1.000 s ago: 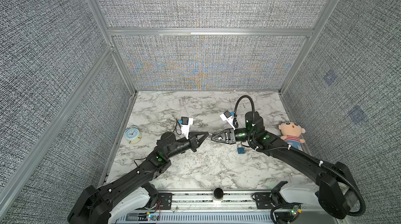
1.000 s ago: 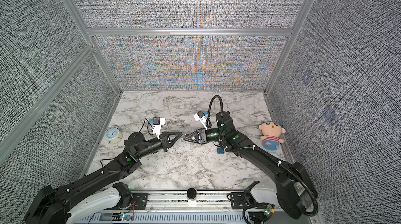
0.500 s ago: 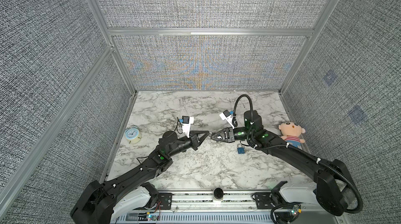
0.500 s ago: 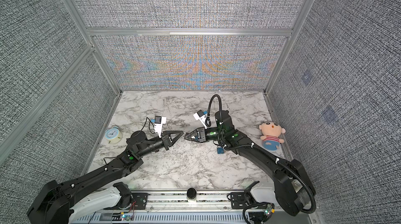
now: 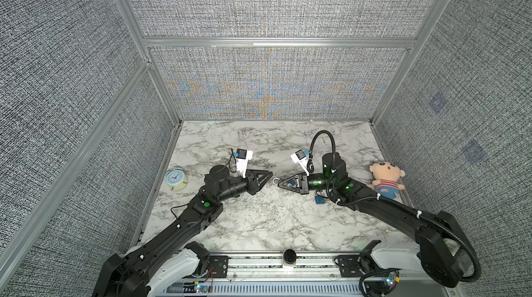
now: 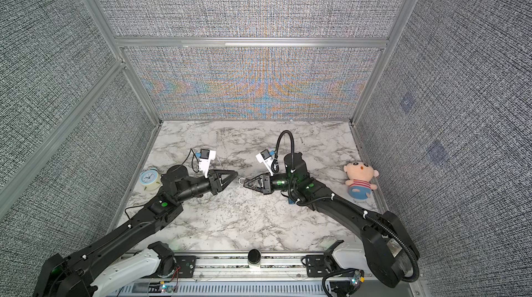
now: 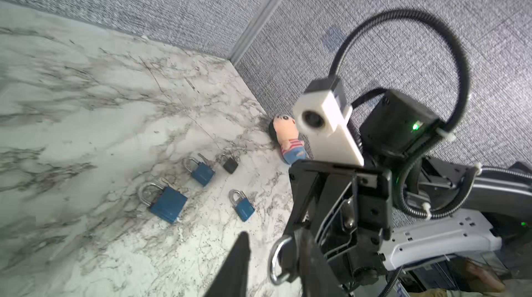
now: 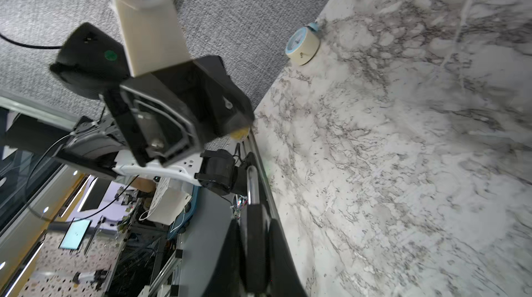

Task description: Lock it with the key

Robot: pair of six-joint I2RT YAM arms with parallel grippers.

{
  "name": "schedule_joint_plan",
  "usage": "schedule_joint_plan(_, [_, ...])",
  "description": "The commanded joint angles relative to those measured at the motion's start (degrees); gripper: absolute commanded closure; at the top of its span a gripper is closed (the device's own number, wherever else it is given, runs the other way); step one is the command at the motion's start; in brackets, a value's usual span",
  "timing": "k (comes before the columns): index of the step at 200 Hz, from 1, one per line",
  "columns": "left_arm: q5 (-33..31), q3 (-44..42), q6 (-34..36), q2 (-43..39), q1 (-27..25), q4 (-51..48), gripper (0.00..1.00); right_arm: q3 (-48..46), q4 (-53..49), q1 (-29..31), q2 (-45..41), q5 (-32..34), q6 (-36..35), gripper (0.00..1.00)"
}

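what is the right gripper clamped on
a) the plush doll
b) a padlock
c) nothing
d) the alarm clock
b: the right gripper is shut on a padlock, its silver shackle sticking out past the fingertips; the alarm clock and plush doll lie well away from it.

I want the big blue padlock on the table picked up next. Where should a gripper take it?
Pinch the big padlock across its blue body's side edges, from straight above: it lies flat on the table, and the round shackle would likely slip.
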Motion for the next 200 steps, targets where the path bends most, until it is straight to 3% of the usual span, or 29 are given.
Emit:
schedule_joint_plan(1, [3.88,0.23,-0.04,-0.4,1.89,1.41,0.58,-0.38,4.31,0.08,-0.28,1.1,0.35,1.0])
schedule_joint_plan(109, [14.42,-1.98,-4.93,5.77,2.79,10.15,0.62,1.43,6.92,0.16,1.78,-0.69,2.7,1.0])
schedule_joint_plan(131, [17.62,-1.66,-6.63,8.55,2.74,13.49,0.68,1.7,6.9,0.58,2.57,-0.86,2.88,1.0])
schedule_joint_plan(200, [18.04,-2.19,-7.95,10.53,2.8,17.09,0.81,2.21,6.85,0.94,2.72,-0.68,2.79,1.0])
